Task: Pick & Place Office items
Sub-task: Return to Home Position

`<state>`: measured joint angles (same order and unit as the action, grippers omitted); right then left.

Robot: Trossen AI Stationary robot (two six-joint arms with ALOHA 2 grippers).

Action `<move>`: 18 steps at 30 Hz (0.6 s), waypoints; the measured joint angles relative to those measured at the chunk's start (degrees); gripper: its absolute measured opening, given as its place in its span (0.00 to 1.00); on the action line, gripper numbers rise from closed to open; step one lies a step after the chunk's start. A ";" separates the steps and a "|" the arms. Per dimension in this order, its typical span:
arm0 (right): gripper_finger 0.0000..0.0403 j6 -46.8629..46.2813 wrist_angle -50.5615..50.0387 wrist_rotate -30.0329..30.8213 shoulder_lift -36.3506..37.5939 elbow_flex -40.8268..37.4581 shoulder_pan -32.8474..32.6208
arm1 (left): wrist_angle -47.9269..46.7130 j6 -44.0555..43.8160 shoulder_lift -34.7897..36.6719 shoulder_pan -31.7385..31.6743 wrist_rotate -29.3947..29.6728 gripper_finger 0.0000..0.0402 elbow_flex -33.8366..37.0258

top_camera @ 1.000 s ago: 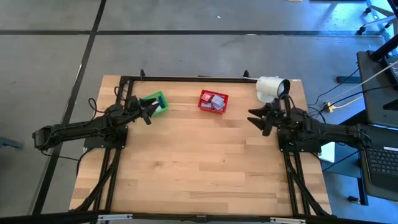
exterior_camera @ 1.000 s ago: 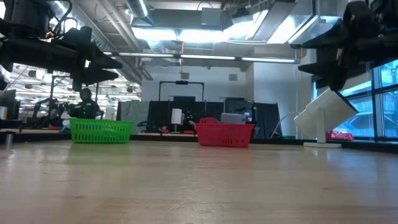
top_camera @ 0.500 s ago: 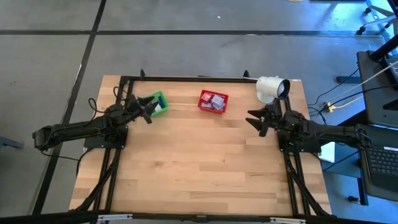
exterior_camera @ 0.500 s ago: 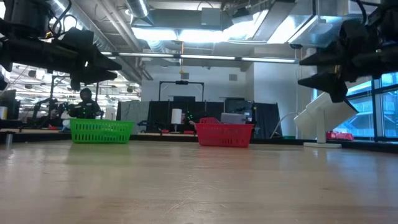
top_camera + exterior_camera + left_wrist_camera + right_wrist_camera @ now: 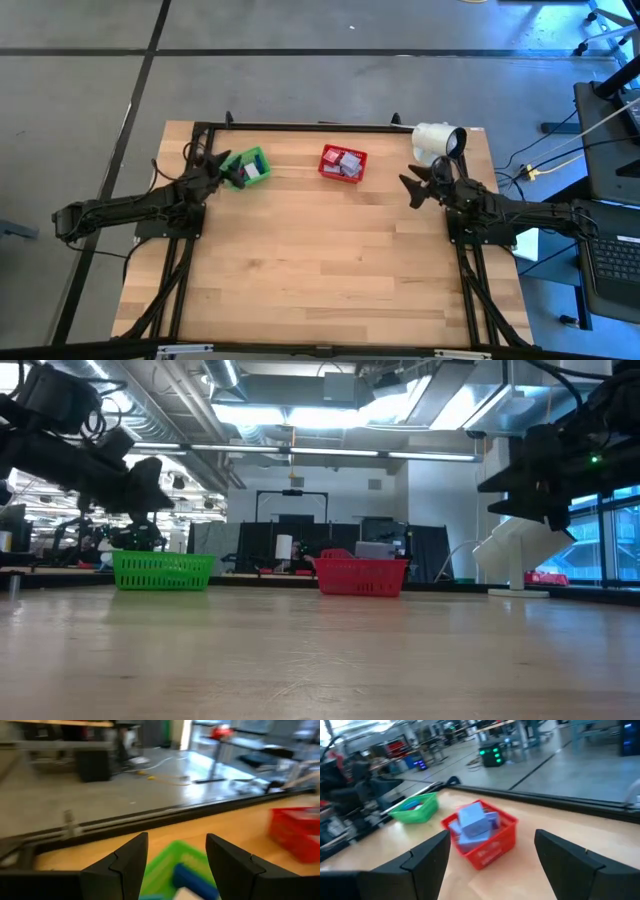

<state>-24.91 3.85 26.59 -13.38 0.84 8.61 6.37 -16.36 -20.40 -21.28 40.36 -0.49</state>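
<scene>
The green mesh basket (image 5: 250, 166) stands near the table's far left and holds a few office items, among them a blue piece (image 5: 194, 881). The red mesh basket (image 5: 342, 162) stands at the far middle, heaped with lavender-blue blocks (image 5: 472, 821). My left gripper (image 5: 214, 172) hovers open just left of the green basket; its fingers frame the basket (image 5: 172, 862) without touching it. My right gripper (image 5: 413, 187) hovers open to the right of the red basket (image 5: 481, 837), pointing at it from a distance.
A white cylinder-shaped device (image 5: 438, 141) on a foot stands at the far right corner, just beyond my right gripper. A black frame rail (image 5: 300, 126) runs along the far edge. The near half of the wooden table (image 5: 320, 270) carries nothing.
My left gripper has drawn back from over the green basket toward the table's left edge and tipped downward. My right gripper has come down a little, shifted slightly toward the far edge and turned. Both baskets have stayed in place.
</scene>
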 joint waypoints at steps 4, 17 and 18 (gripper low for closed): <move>0.73 0.17 0.01 1.48 -0.05 0.00 -0.01 | -2.53 -2.67 -0.01 0.00 5.07 0.49 0.00; 0.73 0.06 0.01 0.83 -0.05 0.02 -0.03 | -2.38 -2.94 0.02 0.00 4.59 0.49 -0.01; 0.73 0.06 0.01 0.82 -0.05 0.02 -0.03 | -2.36 -2.93 0.02 0.00 4.59 0.49 0.00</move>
<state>-24.84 3.86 27.41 -13.43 0.86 8.58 4.01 -19.29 -20.38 -21.28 44.95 -0.49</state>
